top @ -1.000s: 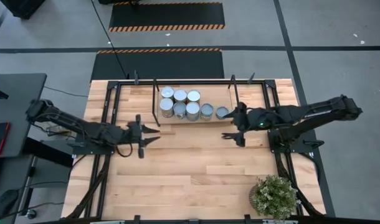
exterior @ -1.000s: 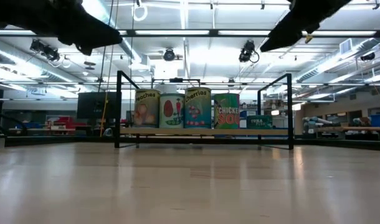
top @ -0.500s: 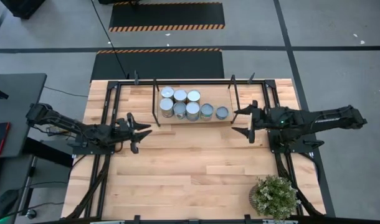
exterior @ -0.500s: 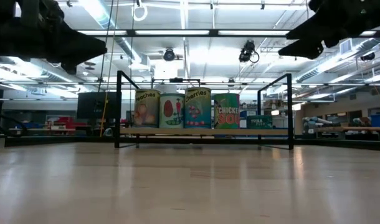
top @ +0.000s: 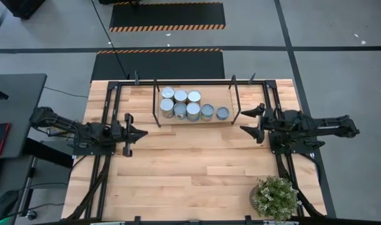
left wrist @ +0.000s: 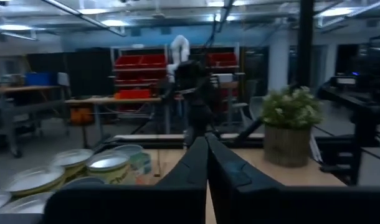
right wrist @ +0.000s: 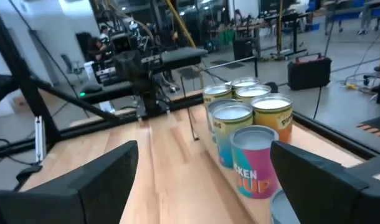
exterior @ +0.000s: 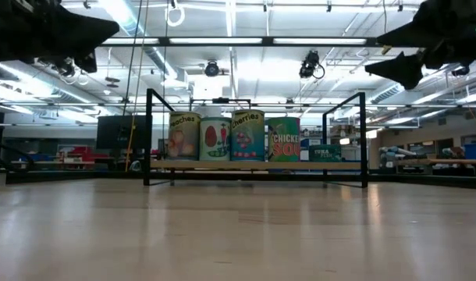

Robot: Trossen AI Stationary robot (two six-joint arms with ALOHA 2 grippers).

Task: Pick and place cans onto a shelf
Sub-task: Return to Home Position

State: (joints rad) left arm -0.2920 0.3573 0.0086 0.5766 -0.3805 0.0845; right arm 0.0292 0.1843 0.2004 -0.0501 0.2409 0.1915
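Cans [top: 193, 110] all stand on the shelf [exterior: 339, 165], packed in a tight cluster toward its left and middle. I see none on the table. From above I count eight, though the crowded tops make that uncertain.

Left gripper [top: 143, 133] is over the table's left side, well apart from the shelf, fingers pressed together on nothing. Right gripper [top: 243, 120] is near the shelf's right end, fingers spread wide, empty.

Handling, as I judge it:
- Stiff metal tins with smooth labelled sides, so they could slip; probably hefty if full.
- I would grip across the side wall at mid-height.
- The tuna can [exterior: 325, 153] is squat and needs a lower hold.
- Neighbours touch, so there is little finger room between them.
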